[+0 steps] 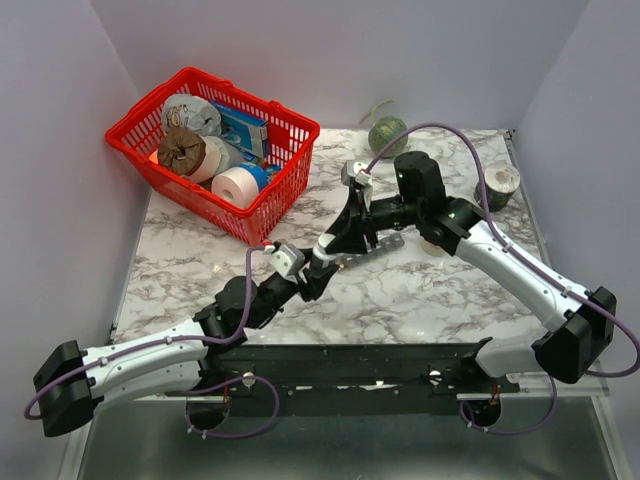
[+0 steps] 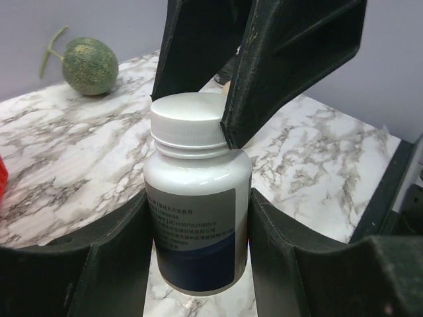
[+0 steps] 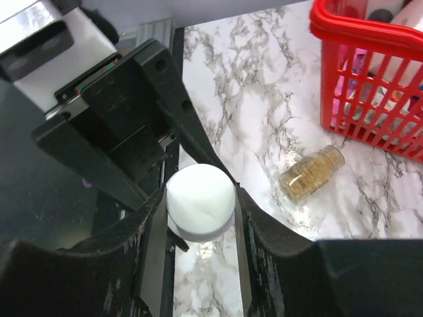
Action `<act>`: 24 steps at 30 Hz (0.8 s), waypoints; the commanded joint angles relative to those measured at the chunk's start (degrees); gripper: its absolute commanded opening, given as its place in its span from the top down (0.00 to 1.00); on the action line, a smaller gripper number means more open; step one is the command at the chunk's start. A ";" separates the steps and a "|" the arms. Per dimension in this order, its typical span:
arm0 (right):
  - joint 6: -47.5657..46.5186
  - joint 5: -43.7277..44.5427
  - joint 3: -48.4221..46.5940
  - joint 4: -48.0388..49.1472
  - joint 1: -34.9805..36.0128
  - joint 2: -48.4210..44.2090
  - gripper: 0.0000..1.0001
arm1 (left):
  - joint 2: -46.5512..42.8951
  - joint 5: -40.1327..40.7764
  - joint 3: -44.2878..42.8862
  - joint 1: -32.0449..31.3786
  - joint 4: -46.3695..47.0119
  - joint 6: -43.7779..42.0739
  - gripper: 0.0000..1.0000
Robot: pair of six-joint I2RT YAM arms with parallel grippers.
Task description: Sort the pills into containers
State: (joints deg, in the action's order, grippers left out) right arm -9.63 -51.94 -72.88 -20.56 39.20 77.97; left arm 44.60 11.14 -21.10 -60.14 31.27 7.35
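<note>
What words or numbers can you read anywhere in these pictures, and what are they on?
Grey-and-blue label on the white plastic bottle: several lines of small print and one long number, all too blurred to read.
Blue box in the red wire basket: some print, too small to read.
Clear vial of tan pills: no label showing.
So there is no text that can be quoted.

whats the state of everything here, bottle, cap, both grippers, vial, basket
white bottle: closed, held by both grippers
cap: on the bottle, clamped from above
left gripper: shut on the bottle's body
right gripper: shut on the cap
pill vial: lying on its side near the basket, not held, tan pills inside
red basket: upright, full of rolls and packets
</note>
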 commanded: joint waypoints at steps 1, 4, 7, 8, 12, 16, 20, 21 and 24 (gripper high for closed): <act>12.60 3.07 2.22 -3.62 0.88 2.27 0.93 | 1.80 12.15 -6.23 0.90 19.18 0.38 1.00; 17.44 5.53 1.95 -2.56 0.88 2.71 0.96 | 3.38 13.91 -7.02 0.90 20.32 -0.06 1.00; 20.96 6.33 1.95 -1.77 0.88 3.15 0.97 | 4.79 14.53 -7.81 0.81 20.50 -0.67 1.00; 21.23 5.72 1.95 -1.42 0.88 3.32 0.97 | 4.97 14.44 -7.99 0.81 20.59 -0.94 1.00; 21.58 4.75 1.78 -1.15 0.88 3.41 0.90 | 5.85 13.21 -8.69 0.90 17.87 -2.08 1.00; 18.69 2.38 -0.14 -1.68 0.61 2.71 0.49 | 4.54 11.46 -8.17 0.90 13.57 -1.91 1.00; 17.02 -1.83 -2.87 -2.29 -0.88 2.45 0.35 | 2.78 9.26 -6.76 0.90 9.70 0.20 1.00; 16.49 -2.54 -3.31 -2.30 -1.32 2.18 0.33 | 2.25 8.73 -6.32 0.90 8.39 1.16 1.00; 14.56 -6.32 -4.81 -2.47 -2.37 1.74 0.21 | 0.06 8.38 -5.09 0.99 5.84 2.40 1.00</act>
State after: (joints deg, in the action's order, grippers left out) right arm 6.39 -49.98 -75.55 -16.80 37.71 79.61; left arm 48.53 19.90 -25.08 -59.96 34.02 7.55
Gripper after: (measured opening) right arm 0.746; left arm 0.592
